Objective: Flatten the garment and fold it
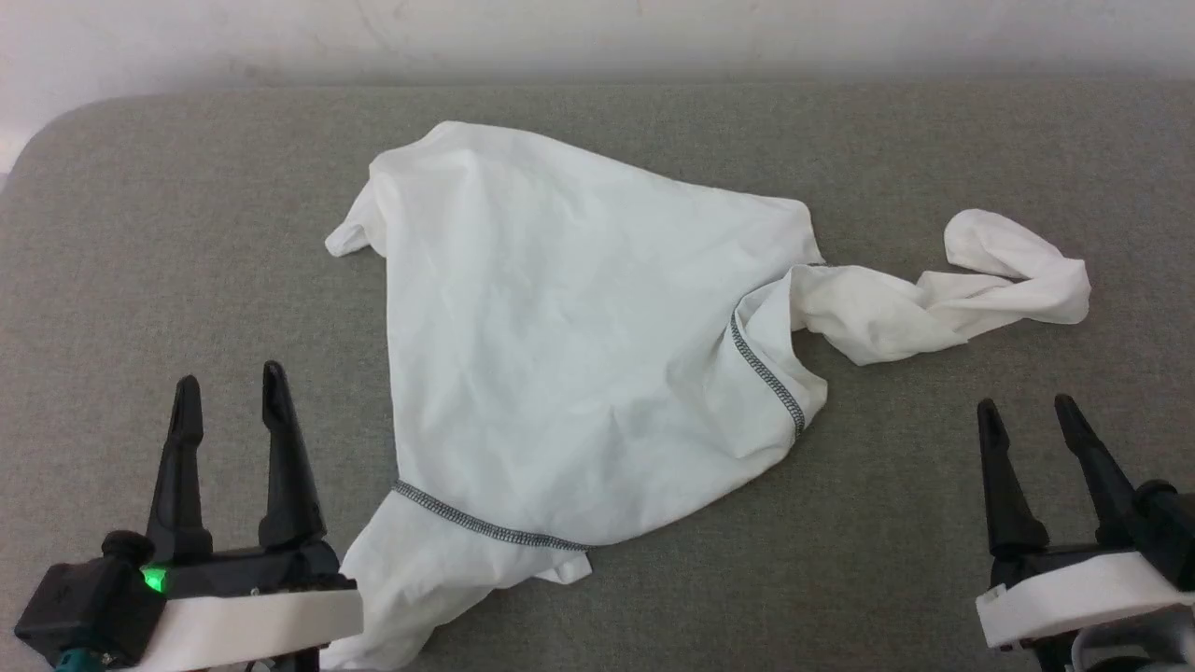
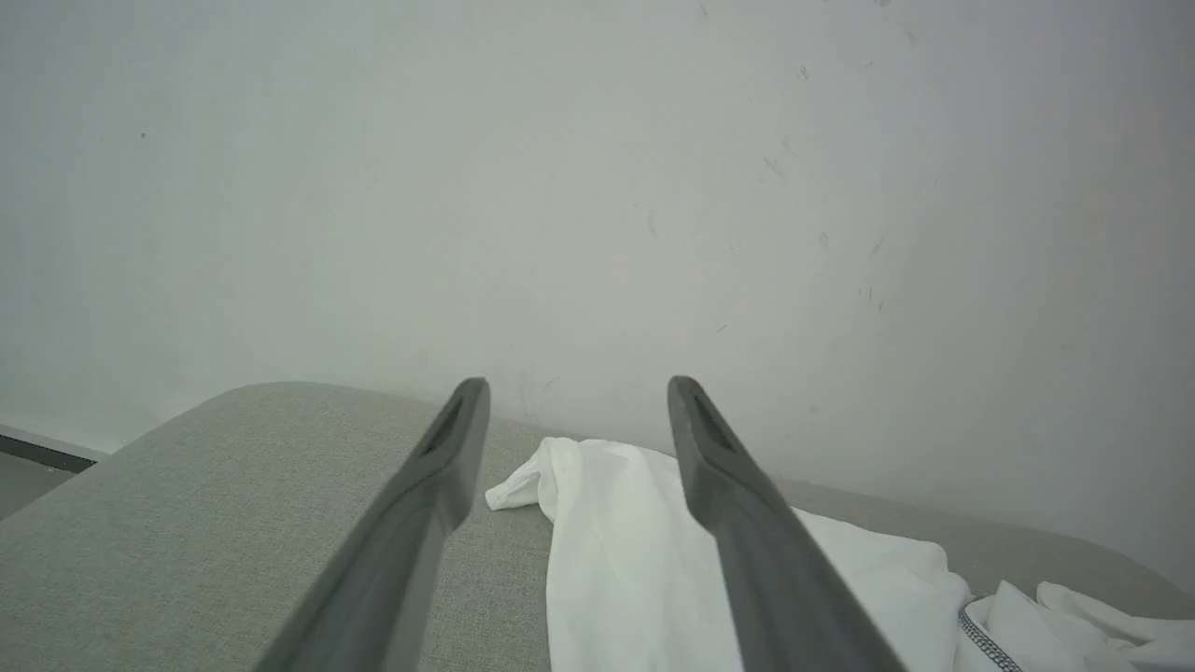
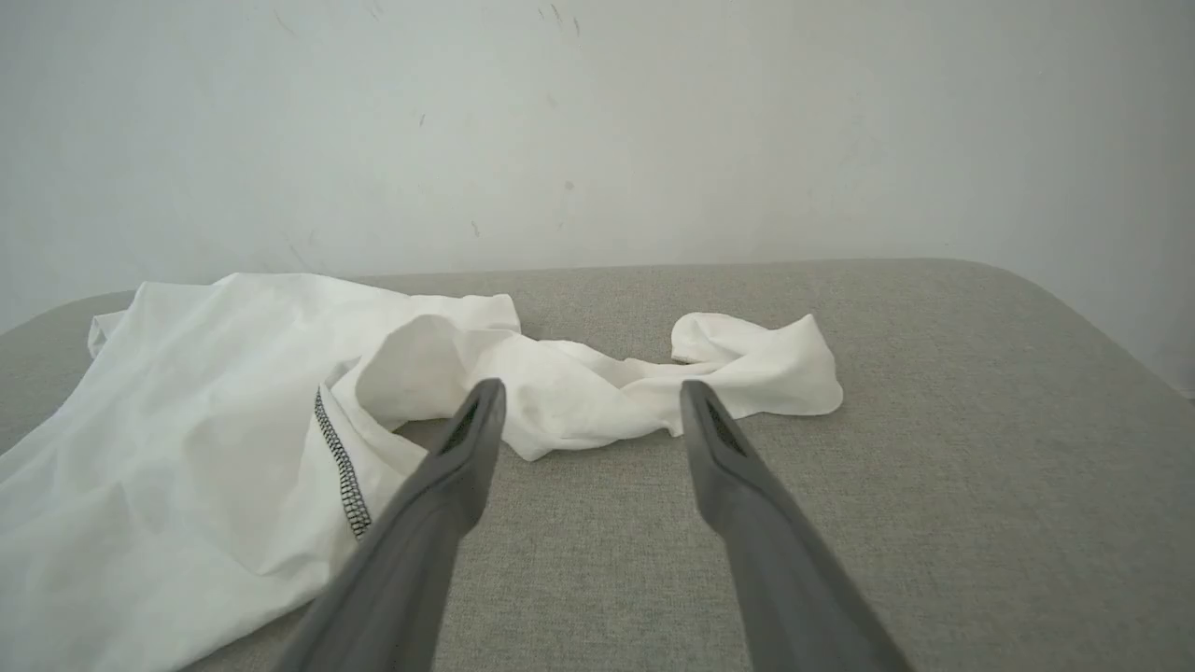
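Note:
The garment (image 1: 560,355), a white T-shirt with dark zigzag stitching, lies crumpled in the middle of the grey padded table (image 1: 140,233); a twisted part trails off to the right (image 1: 980,289). My left gripper (image 1: 231,387) stands open at the lower left, just left of the shirt's near corner, with nothing between its fingers. My right gripper (image 1: 1025,411) stands open at the lower right, short of the twisted part, empty. In the left wrist view the garment (image 2: 625,551) lies beyond the open left gripper (image 2: 577,387). In the right wrist view the garment (image 3: 187,439) spreads left of the right gripper (image 3: 590,390).
A pale wall (image 1: 597,37) rises behind the table's far edge. The table's rounded far-left corner (image 1: 65,121) shows in the head view. Bare grey surface lies to the left of the shirt and along the front right (image 1: 887,523).

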Robot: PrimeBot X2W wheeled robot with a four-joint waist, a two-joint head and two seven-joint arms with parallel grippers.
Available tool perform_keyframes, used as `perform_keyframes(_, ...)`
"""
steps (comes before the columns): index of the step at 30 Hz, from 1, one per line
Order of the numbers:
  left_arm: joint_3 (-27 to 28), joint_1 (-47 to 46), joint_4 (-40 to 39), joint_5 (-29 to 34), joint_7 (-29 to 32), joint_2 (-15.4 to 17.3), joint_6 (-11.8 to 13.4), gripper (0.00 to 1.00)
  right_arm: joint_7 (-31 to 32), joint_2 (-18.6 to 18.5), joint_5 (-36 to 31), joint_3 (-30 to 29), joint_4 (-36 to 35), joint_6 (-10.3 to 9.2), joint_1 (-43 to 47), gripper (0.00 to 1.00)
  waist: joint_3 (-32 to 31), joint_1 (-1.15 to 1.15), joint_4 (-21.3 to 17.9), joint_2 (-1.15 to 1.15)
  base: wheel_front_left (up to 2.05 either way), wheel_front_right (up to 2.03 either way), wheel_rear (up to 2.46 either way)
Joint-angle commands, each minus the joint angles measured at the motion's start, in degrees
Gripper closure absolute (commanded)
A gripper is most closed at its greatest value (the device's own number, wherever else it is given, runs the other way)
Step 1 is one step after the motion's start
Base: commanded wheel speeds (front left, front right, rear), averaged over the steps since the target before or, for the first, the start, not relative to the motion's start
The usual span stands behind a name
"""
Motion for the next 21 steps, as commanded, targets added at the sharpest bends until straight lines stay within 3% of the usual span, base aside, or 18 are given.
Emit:
perform_keyframes(1,1.0,0.8,0.6,1.0,-0.3,-1.3,-1.1,0.00,0.5,0.1,-1.0,0.1,-0.8,-0.06,-1.2,0.00,0.4,0.00,0.2,0.00,0.00,0.00,0.00)
perform_keyframes(7,4.4,0.4,2.0,3.1,-0.3,-5.4,-5.2,0.00,5.5,0.1,-4.9,0.6,-3.2,-0.06,-6.8,0.00,2.1,0.00,1.0,0.00,0.00,0.00,0.00)
perform_keyframes(13,6.2,-0.8,3.4,4.3,-0.3,-8.6,-9.2,0.00,17.9,-0.5,-7.3,-0.3,-1.2,-0.06,-14.5,0.00,4.8,0.00,2.2,0.00,0.00,0.00,0.00)
perform_keyframes(18,6.8,-2.3,5.0,5.0,-0.3,-10.2,-12.2,0.00,29.5,-6.6,-6.2,1.7,3.8,-0.06,-18.7,0.00,7.1,0.00,3.9,0.00,0.00,0.00,0.00)
perform_keyframes(21,7.2,-3.1,6.0,5.3,-0.3,-10.9,-13.6,0.00,32.9,-9.9,-4.6,3.5,6.8,-0.06,-21.1,0.00,8.2,0.00,4.9,0.00,0.00,0.00,0.00)
